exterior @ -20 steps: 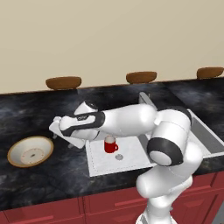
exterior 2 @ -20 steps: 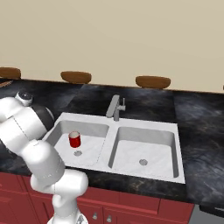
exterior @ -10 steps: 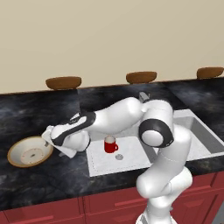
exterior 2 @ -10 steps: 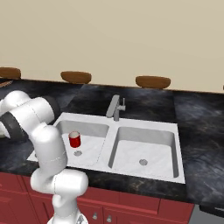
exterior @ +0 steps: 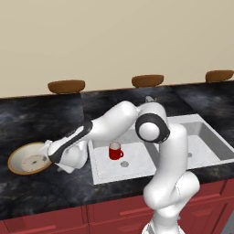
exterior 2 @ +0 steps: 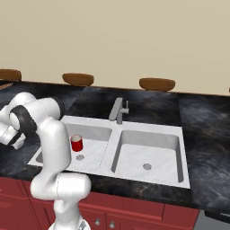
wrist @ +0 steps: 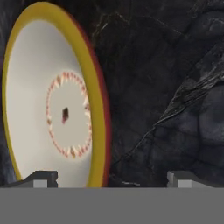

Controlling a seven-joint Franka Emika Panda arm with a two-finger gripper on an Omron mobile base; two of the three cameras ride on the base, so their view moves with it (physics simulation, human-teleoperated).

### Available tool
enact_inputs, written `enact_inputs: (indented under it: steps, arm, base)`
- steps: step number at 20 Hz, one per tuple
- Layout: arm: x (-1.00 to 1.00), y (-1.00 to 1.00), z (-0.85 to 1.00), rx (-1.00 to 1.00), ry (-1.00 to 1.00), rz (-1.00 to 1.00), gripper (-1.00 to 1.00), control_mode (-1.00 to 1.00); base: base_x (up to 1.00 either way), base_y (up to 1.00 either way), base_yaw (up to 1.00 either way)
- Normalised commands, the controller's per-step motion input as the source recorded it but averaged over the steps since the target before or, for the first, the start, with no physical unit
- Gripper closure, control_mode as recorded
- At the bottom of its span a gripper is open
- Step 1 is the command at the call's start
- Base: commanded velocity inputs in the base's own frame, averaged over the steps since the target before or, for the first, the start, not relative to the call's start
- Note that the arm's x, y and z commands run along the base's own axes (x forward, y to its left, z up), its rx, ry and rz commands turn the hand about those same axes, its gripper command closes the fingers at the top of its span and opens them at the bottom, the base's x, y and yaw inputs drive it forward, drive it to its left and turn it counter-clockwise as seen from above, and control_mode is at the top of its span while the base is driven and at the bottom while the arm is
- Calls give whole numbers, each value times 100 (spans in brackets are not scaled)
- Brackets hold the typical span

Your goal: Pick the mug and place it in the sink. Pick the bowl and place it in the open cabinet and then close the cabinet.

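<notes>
Mug (exterior: 115, 150) stands upright in the left basin of the sink (exterior: 137, 167), near the drain; that half of the task looks finished.

Bowl (exterior: 28, 158) sits flat on the dark counter (exterior: 41, 119), well left of the sink, mouth up. Arm reaches low and leftward, gripper (exterior: 58, 161) just beside the bowl's right rim.

Hand view: bowl (wrist: 52, 113) is on the left, its rim (wrist: 97, 109) running between the two fingertips (wrist: 41, 178). Fingers spread wide, nothing between them yet.

Judgement: the wide spread and the rim-centred line-up suggest a pinch on the bowl's wall, one finger inside, one outside. A shallow bowl offers no other purchase.

Three brown oval shapes (exterior: 66, 86) line the far wall.
</notes>
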Motion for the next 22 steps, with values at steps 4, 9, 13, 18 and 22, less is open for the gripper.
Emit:
enact_inputs:
  steps: [4, 9, 13, 18, 22]
  arm:
    - [1, 36, -19, 0, -1, -1, -100, -100]
    - [8, 21, -10, 0, -2, -1, -100, -100]
    - [4, 9, -14, 0, -2, -4, -100, -100]
    - [8, 41, -24, 0, -1, -7, 100, -100]
    - [11, 40, -18, 0, -1, -8, 100, -100]
  base:
    - [0, 0, 0]
    - [0, 0, 0]
    - [0, 0, 0]
    - [0, 0, 0]
    - [0, 0, 0]
